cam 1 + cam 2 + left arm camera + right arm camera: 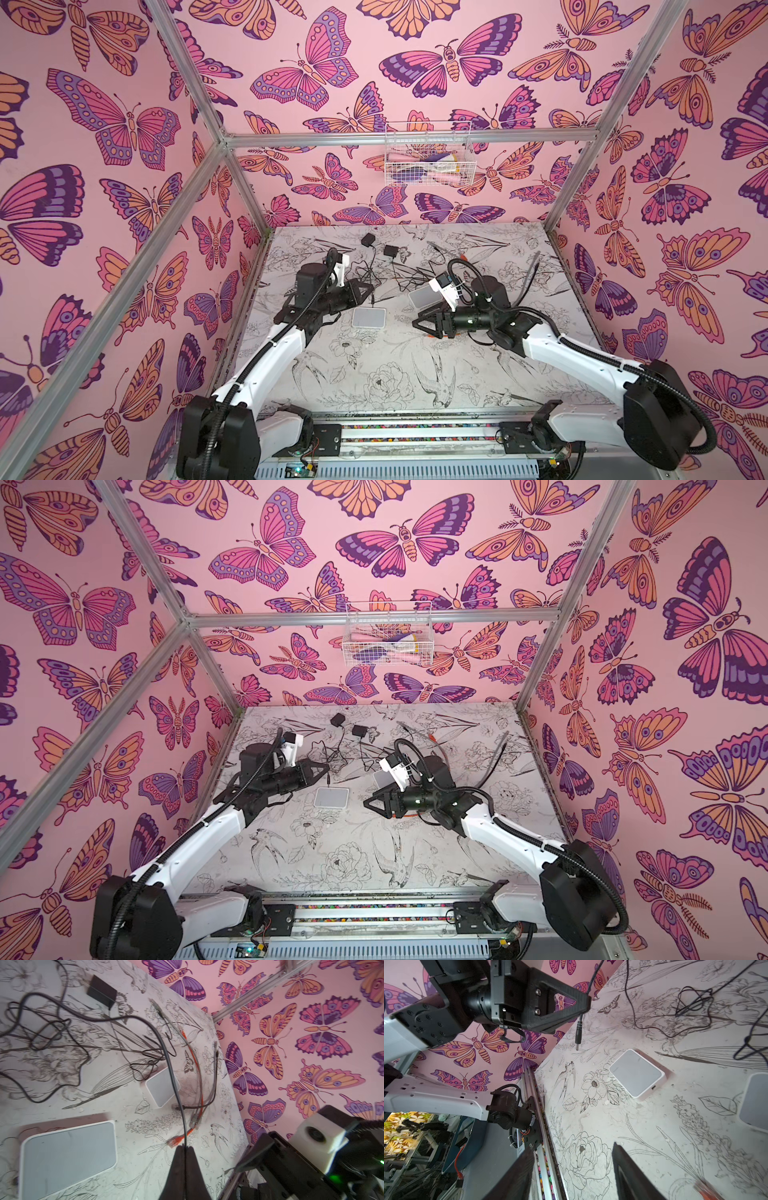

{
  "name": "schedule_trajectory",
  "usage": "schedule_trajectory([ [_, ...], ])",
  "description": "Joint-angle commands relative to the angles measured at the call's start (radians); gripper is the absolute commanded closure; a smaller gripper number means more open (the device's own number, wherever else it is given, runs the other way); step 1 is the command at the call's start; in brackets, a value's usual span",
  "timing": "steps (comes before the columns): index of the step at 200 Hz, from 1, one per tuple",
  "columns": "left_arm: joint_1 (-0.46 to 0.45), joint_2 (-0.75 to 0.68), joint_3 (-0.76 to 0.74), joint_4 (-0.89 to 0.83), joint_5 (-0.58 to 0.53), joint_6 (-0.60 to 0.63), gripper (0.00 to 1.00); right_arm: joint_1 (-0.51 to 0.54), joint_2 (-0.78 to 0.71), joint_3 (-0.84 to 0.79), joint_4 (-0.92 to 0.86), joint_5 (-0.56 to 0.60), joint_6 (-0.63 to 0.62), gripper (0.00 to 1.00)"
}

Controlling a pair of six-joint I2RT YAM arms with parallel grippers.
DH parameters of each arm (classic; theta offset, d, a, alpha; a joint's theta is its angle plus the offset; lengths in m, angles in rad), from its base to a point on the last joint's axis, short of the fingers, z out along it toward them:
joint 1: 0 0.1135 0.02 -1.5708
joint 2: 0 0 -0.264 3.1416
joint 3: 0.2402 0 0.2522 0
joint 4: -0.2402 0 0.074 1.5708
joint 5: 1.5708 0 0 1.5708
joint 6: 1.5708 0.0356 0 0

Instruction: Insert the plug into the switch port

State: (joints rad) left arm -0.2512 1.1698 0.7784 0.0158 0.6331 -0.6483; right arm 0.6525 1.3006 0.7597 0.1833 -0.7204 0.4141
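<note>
We're pinching only the cable (184,1130) in the left gripper (586,1007), right gripper (572,1148) gaping empty, so we're risking the dangling plug (577,1036) swinging wide of the switch (636,1073) port.

The second switch (756,1103) lies half out of view.

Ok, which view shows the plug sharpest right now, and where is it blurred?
Right wrist view: plug crisp under the left gripper, orange cable end smeared in the corner. Left wrist view: slightly soft, plug not shown, only its cable. Both top views: evenly lit, plug tiny.
</note>
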Motion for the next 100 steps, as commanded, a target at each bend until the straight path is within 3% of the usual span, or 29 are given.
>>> schedule_trajectory([
  [1,-0.025,-0.041,-0.04,0.123,0.048,-0.061,1.0,0.045,0.054,0.05,0.098,-0.019,0.008,0.41],
  [33,-0.034,-0.057,-0.079,0.158,0.059,-0.09,1.0,0.068,0.104,0.054,0.22,-0.011,0.045,0.41],
  [100,-0.056,-0.085,-0.119,0.185,0.051,-0.108,1.0,0.071,0.192,0.181,0.13,0.044,-0.011,0.45],
])
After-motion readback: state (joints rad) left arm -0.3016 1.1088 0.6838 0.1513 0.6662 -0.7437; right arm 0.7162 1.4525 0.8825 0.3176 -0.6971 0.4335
